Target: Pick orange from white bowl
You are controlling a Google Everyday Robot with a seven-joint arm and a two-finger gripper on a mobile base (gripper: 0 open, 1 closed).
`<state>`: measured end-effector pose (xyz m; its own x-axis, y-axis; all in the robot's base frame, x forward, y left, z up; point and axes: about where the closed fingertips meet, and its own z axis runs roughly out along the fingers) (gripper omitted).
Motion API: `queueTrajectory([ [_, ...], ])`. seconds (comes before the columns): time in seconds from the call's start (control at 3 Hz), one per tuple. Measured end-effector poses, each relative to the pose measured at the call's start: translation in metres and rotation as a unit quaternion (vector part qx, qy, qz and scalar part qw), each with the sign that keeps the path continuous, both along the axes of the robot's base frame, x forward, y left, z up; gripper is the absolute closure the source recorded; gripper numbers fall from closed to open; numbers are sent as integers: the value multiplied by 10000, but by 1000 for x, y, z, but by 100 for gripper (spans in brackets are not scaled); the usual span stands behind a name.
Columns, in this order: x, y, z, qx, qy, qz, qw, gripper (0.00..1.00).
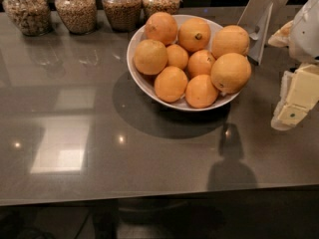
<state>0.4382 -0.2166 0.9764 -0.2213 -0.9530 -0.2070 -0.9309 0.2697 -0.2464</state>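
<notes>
Countertop [99,133], oranges [171,83] in white bowl [142,84], gripper [293,112] right — partly cropped

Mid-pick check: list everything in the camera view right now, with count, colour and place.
oranges: nine, orange, piled in the white bowl
white bowl: one, glossy white, centre-back of the table
glass jars: four, clear with brownish grains, in a row along the back left
angled panel: one, grey, behind the bowl's right side; cannot tell what it is
table: one, glossy grey-brown, fills the view
gripper: one, cream-white, at the right edge, right of the bowl, apart from the oranges
</notes>
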Motion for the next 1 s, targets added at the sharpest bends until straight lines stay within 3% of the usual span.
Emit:
queueTrajectory([
  [0.33,0,0,0,1,-2,-1,10000,0],
  [1.0,35,23,9,412,-590,-408,9966,0],
])
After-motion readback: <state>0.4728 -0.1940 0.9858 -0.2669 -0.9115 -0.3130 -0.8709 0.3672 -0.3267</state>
